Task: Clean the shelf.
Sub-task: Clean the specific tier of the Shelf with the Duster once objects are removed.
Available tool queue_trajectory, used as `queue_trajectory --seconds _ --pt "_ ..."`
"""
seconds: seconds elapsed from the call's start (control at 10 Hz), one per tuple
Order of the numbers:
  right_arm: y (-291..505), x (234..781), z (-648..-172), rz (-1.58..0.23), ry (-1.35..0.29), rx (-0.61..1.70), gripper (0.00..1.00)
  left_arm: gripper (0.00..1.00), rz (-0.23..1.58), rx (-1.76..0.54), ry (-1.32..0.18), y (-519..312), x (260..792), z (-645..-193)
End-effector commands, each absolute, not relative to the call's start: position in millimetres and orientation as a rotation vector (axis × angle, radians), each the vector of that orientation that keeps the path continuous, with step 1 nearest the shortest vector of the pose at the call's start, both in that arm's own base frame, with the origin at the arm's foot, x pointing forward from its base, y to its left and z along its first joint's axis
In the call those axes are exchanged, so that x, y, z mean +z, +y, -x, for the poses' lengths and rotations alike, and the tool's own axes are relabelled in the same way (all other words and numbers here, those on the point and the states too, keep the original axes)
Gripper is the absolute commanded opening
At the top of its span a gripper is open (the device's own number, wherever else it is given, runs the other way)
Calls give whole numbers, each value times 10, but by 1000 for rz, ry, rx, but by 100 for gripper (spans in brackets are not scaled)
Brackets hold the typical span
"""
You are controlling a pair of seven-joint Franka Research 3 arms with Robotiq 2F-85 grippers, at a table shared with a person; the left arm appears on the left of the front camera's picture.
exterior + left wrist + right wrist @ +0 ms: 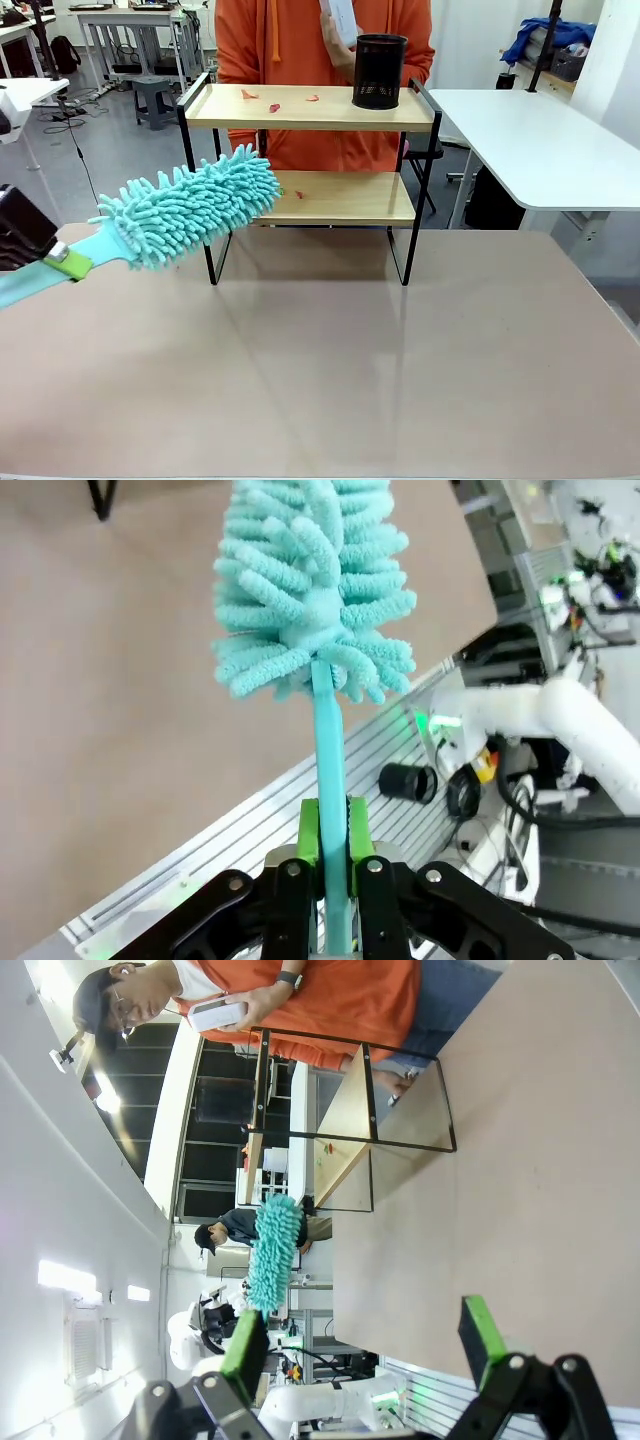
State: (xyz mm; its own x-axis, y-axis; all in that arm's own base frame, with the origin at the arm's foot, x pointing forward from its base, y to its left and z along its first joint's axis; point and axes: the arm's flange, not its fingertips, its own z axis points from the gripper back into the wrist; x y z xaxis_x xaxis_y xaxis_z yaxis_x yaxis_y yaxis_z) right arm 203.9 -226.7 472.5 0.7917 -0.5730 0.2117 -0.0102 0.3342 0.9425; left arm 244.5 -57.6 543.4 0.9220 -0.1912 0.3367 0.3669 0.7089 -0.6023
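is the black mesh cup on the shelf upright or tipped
Upright: the black mesh cup stands on its base on the top board of the shelf, rim up.

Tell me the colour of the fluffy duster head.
Turquoise, a pale blue-green. The duster head shows best in the left wrist view.

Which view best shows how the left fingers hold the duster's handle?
The left wrist view: the teal handle runs straight up, clamped between the green fingers. The front view catches the grip at the picture's left edge, the fluffy head by the shelf's lower board. The right wrist view shows the head far off, grip unclear.
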Motion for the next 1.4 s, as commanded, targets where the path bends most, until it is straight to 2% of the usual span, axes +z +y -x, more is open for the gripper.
queue_trajectory --seconds 0.0,0.2,0.4,0.5,1.0,1.3 --pt "-2281 4742 -2054 -1196 -604 -373 100 12 688 -181 -337 -794 5361 -2547" --pt "-2281 4742 -2054 -1196 -604 -373 100 12 605 -107 -362 -948 5266 -2625" --pt "-2281 4742 -2054 -1196 -604 -373 100 12 570 8 -486 -1077 5206 -2696" --pt "-2281 4742 -2054 -1196 -604 -373 100 12 535 9 -503 -1147 5168 -2732" --pt "-2281 4742 -2054 -1196 -604 -373 100 12 448 59 -538 -1371 4999 -3031" --pt "-2281 4742 -2054 -1196 -604 -373 100 12 415 61 -510 -1468 4894 -3176"
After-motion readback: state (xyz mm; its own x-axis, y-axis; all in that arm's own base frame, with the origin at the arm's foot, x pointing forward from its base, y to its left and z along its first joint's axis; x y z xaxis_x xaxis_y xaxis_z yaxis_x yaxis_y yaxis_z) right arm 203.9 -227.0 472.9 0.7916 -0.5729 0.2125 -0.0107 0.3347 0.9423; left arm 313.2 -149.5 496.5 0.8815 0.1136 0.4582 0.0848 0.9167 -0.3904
